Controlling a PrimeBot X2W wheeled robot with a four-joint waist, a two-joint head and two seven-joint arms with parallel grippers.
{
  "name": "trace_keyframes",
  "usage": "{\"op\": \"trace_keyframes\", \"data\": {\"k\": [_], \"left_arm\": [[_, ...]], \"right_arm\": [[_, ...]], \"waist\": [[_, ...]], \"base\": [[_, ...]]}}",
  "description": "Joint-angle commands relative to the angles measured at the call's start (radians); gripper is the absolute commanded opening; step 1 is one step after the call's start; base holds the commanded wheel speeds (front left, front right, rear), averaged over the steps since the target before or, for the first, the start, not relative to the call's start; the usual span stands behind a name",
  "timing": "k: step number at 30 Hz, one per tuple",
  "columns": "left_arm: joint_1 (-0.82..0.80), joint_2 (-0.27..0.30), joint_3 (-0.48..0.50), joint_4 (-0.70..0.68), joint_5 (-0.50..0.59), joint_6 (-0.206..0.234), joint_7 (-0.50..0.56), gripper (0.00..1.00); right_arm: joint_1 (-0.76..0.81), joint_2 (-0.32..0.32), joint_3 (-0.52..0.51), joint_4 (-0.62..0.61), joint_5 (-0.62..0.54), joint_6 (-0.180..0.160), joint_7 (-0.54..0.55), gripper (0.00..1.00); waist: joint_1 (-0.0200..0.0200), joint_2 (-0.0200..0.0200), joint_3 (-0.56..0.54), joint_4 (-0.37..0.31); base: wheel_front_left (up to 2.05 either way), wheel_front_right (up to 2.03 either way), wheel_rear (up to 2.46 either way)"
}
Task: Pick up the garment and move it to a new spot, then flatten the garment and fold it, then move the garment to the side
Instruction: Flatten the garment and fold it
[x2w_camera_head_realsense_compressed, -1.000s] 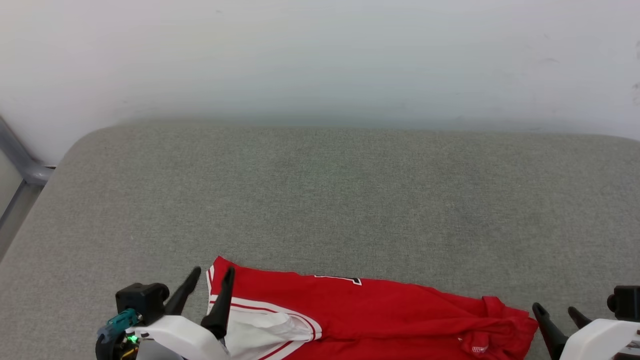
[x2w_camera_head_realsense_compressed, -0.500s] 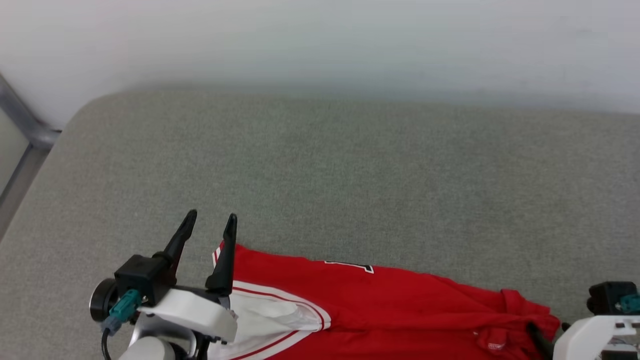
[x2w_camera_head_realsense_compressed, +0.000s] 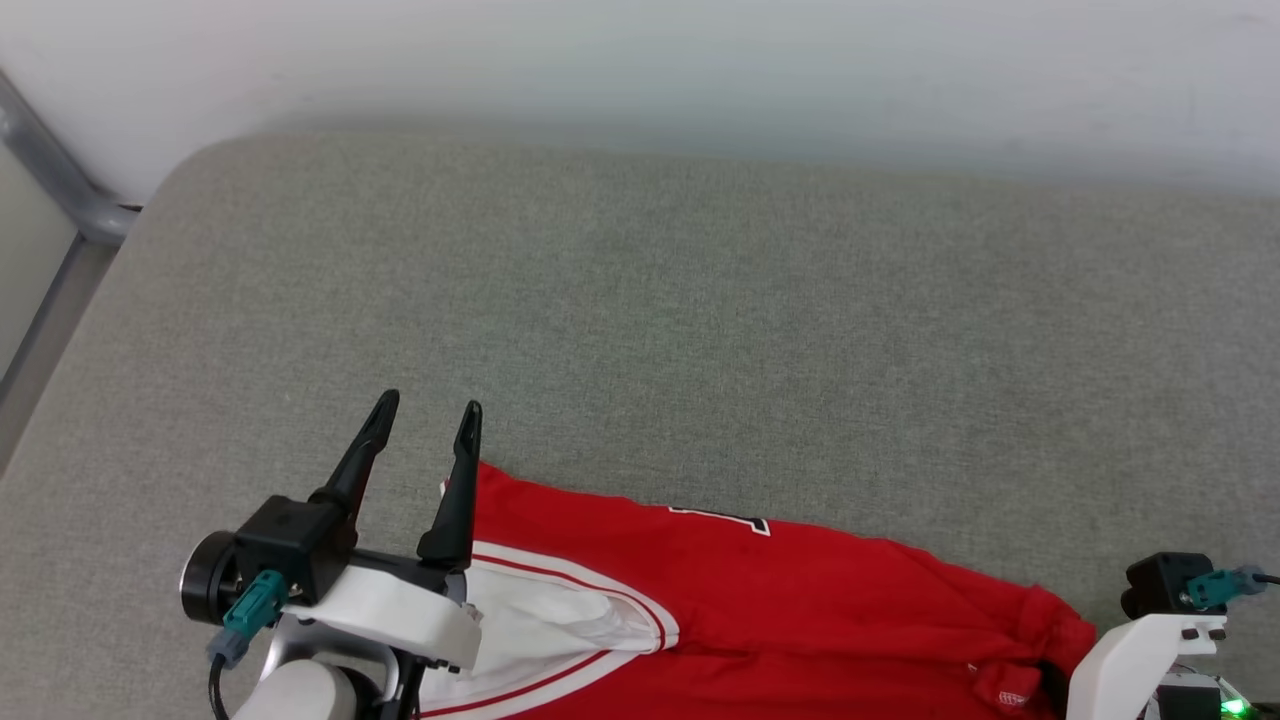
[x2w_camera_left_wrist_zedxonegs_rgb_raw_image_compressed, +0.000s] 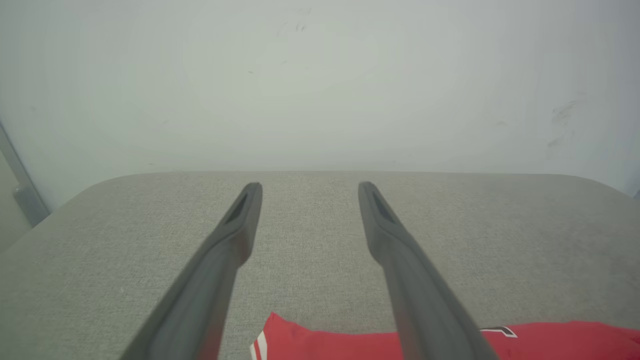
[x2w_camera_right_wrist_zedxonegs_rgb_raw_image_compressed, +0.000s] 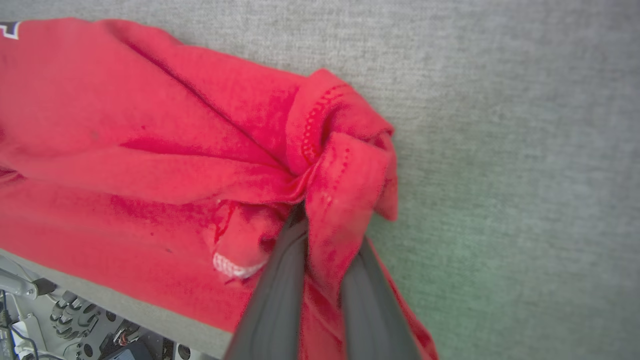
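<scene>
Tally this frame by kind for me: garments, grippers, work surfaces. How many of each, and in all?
Garments: 1, a red jersey-style T-shirt with a white sleeve
Grippers: 2, left gripper open, right gripper shut on the shirt's bunched red edge
Work surfaces: 1, a grey fabric-covered surface
Total: 4

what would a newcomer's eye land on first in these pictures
The red jersey stands out at once, lying bunched along the near edge of the grey padded surface. At the jersey's right end, the right tool pinches a gathered fold of the cloth between its fingers. The left tool stands open over the jersey's left corner, holding nothing.
</scene>
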Motion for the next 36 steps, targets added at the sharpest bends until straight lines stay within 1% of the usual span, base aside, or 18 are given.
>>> {"op": "trace_keyframes", "data": {"k": [1,5,6,8,14,17,20,24,26,29,32,34,36], "left_arm": [[0.011,-0.001,0.002,0.003,0.008,-0.002,-0.007,1.0],[0.039,0.003,0.0,0.015,0.011,0.019,-0.005,1.0],[0.059,0.006,-0.003,0.011,0.013,0.029,0.001,1.0],[0.065,0.007,-0.003,0.004,0.013,0.037,0.005,1.0],[0.084,0.018,-0.005,-0.01,0.015,0.047,0.012,1.0],[0.087,0.02,-0.008,-0.013,0.016,0.052,0.015,1.0],[0.09,0.022,-0.01,-0.014,0.016,0.054,0.015,1.0],[0.09,0.024,-0.012,-0.014,0.015,0.054,0.018,1.0],[0.087,0.023,-0.014,-0.013,0.016,0.055,0.019,1.0],[0.079,0.022,-0.018,-0.01,0.016,0.053,0.022,1.0],[0.073,0.02,-0.023,-0.008,0.015,0.05,0.024,1.0],[0.065,0.018,-0.025,-0.006,0.013,0.049,0.024,1.0],[0.061,0.015,-0.025,-0.005,0.012,0.048,0.023,1.0]], "right_arm": [[0.003,0.001,0.007,0.021,0.011,-0.001,0.001,0.0],[-0.015,-0.031,0.001,-0.01,0.02,-0.001,0.002,0.0],[-0.019,-0.046,-0.02,-0.039,0.024,-0.001,0.012,0.0],[-0.013,-0.057,-0.049,-0.054,0.018,-0.001,0.026,0.0],[0.011,-0.079,-0.178,-0.057,0.0,-0.001,0.061,0.0],[0.022,-0.084,-0.246,-0.06,-0.006,-0.001,0.078,0.0],[0.03,-0.073,-0.284,-0.071,0.002,-0.001,0.108,0.0],[0.016,-0.003,-0.285,-0.109,0.111,-0.001,0.199,0.0],[0.006,0.054,-0.274,-0.13,0.228,-0.001,0.27,0.0],[0.012,0.092,-0.257,-0.159,0.376,-0.001,0.365,0.0],[0.02,0.108,-0.226,-0.157,0.513,-0.001,0.426,0.0],[0.016,0.11,-0.186,-0.13,0.612,-0.001,0.424,0.0],[0.001,0.11,-0.134,-0.105,0.679,-0.001,0.401,0.0]], "waist": [[-0.0001,0.0,-0.015,-0.006],[-0.0001,0.0,-0.06,-0.022],[-0.0001,0.0,-0.085,-0.035],[-0.0001,0.0,-0.094,-0.041],[-0.0001,0.0,-0.109,-0.057],[-0.0001,0.0,-0.117,-0.061],[-0.0001,0.0,-0.122,-0.063],[-0.0001,0.0,-0.124,-0.063],[-0.0001,0.0,-0.124,-0.061],[-0.0001,0.0,-0.123,-0.051],[-0.0001,0.0,-0.118,-0.037],[-0.0001,0.0,-0.112,-0.027],[-0.0001,0.0,-0.104,-0.016]], "base": [[0.0,0.0,0.0],[0.0,0.0,0.0],[0.0,0.0,0.0],[0.0,0.0,0.0],[0.0,0.0,0.0],[0.0,0.0,0.0],[0.0,0.0,0.0],[0.0,0.0,0.0],[0.0,0.0,0.0],[0.0,0.0,0.0],[0.0,0.0,0.0],[0.0,0.0,0.0],[0.0,0.0,0.0]]}}
